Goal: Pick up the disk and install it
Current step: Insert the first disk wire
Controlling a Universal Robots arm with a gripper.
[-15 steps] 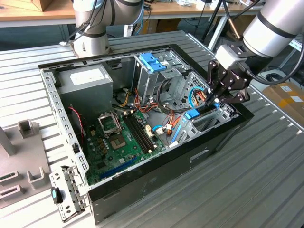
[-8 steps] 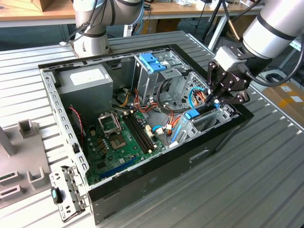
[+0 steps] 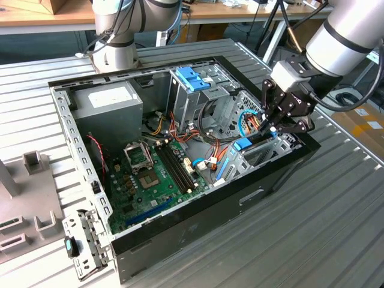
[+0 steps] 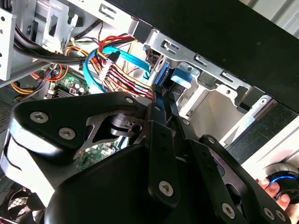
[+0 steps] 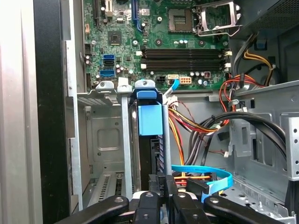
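In the exterior view the gripper (image 3: 275, 127) was low inside the open computer case (image 3: 198, 223), at the drive bay near the case's front wall on the exterior view's right. The disk (image 5: 150, 119) stood on edge in the metal bay (image 5: 105, 140), between the upright rails, with its bright blue carrier at the top and the dark body below it. In the first wrist view the fingers (image 5: 161, 184) were close together on the thin edge of the disk, so the gripper appeared clamped on it, though the contact itself was partly hidden by the black linkage. The disk seemed already most of the way into its slot. I judge it to be stiff and rather heavy for its size, with smooth metal faces that can slip, and sensitive to knocks. The plastic carrier rail is the better place to hold, near the middle of the edge, so the disk does not tilt in the guides. A blue cable (image 5: 205, 176) and coloured wires (image 5: 187, 123) lay just beside the bay.
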